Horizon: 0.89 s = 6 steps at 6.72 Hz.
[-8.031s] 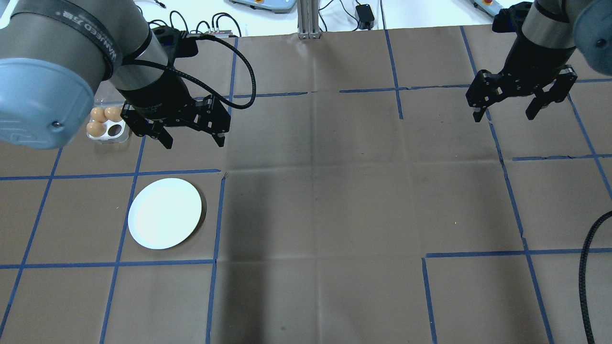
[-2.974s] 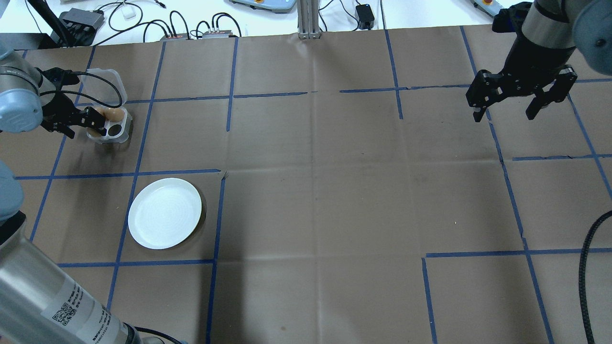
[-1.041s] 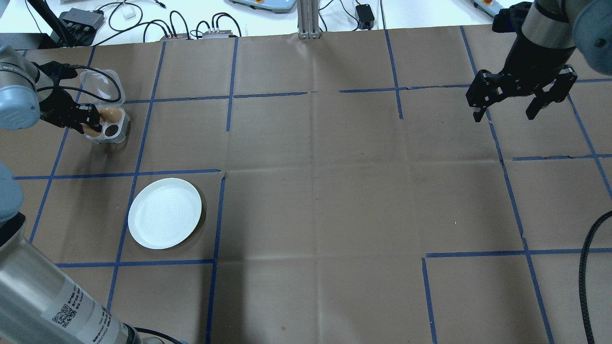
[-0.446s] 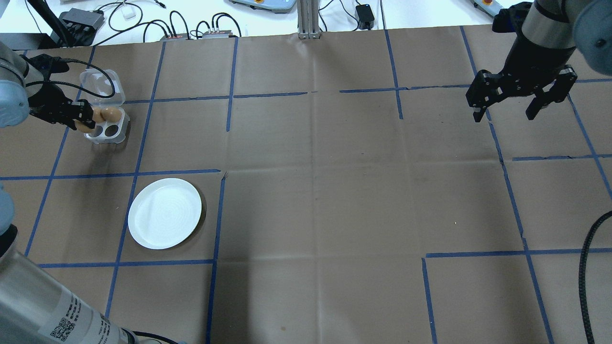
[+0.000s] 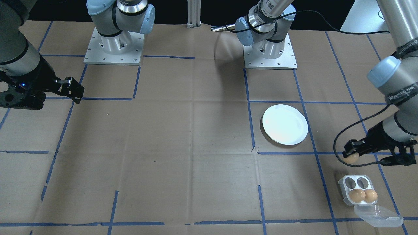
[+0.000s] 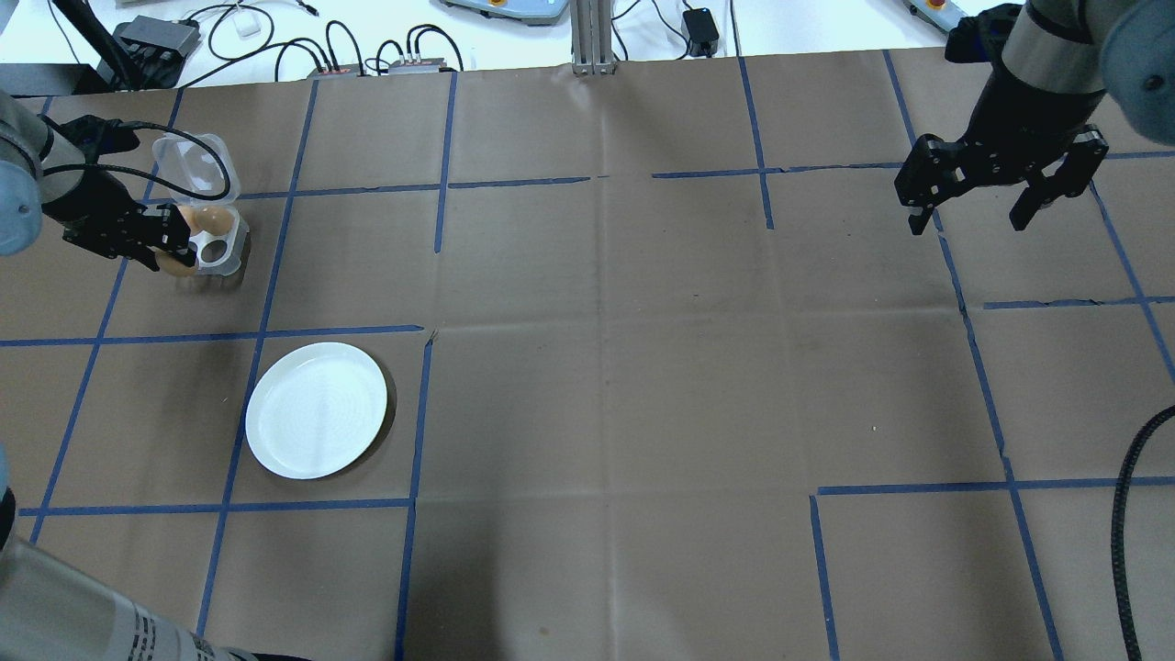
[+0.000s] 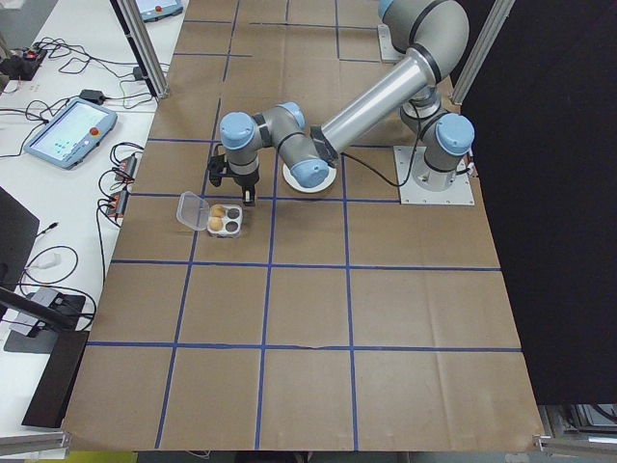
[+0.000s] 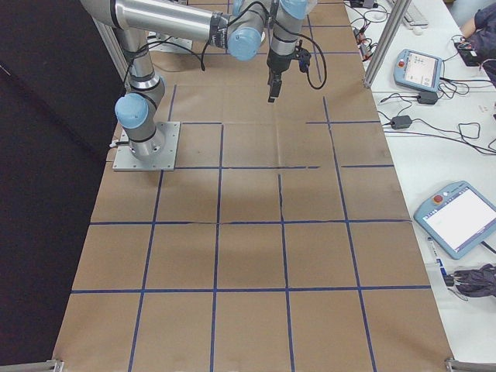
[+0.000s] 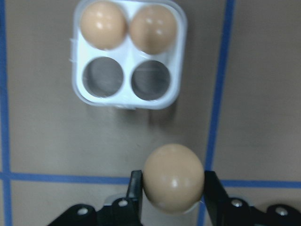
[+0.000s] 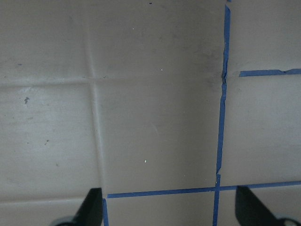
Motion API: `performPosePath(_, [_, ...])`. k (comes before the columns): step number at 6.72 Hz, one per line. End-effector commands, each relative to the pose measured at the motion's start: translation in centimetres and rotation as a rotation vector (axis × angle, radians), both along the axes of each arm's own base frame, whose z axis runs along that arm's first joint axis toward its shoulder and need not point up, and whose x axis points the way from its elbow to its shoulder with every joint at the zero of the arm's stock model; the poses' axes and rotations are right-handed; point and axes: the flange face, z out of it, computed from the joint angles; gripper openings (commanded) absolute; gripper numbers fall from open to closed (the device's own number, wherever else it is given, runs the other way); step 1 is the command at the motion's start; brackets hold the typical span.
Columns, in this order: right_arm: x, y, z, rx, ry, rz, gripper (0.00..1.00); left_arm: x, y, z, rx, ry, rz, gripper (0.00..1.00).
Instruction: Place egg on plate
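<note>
Egg (image 9: 173, 178) sits clamped between the left gripper's (image 6: 170, 250) fingers, lifted clear of the egg tray (image 9: 126, 94), which keeps two eggs (image 9: 127, 28) in its far cups. Plate (image 6: 317, 409) lies bare nearby. Far right, the right gripper (image 6: 979, 216) hangs spread wide, holding nothing.

1 camera looks down from behind the robot, 1 faces it, 2 watch from the ends of the brown paper-covered worktop (image 6: 606, 367). 2 wrist cameras look straight down, close. Both wide views share the round white plate (image 6: 317, 409) (image 5: 285, 124).
</note>
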Motion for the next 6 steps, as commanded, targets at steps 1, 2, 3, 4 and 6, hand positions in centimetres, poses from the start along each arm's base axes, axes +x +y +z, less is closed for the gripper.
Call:
performPosePath(1, [0.0,0.0,0.0,0.000,-0.001,0.000,1.00,-7.5,4.7,0.2,0.100,0.041,0.009,0.04])
performPosePath(2, [0.0,0.0,0.0,0.000,-0.001,0.000,1.00,-9.3,7.5,-1.8,0.174,0.092,0.018,0.04])
performPosePath(3, [0.0,0.0,0.0,0.000,-0.001,0.000,1.00,-10.5,10.0,-3.7,0.221,0.125,0.022,0.05])
performPosePath(4, [0.0,0.0,0.0,0.000,-0.001,0.000,1.00,-11.0,11.2,-5.1,0.252,0.138,0.021,0.07])
performPosePath(6, [0.0,0.0,0.0,0.000,-0.001,0.000,1.00,-10.7,10.9,-6.3,0.266,0.140,0.025,0.63])
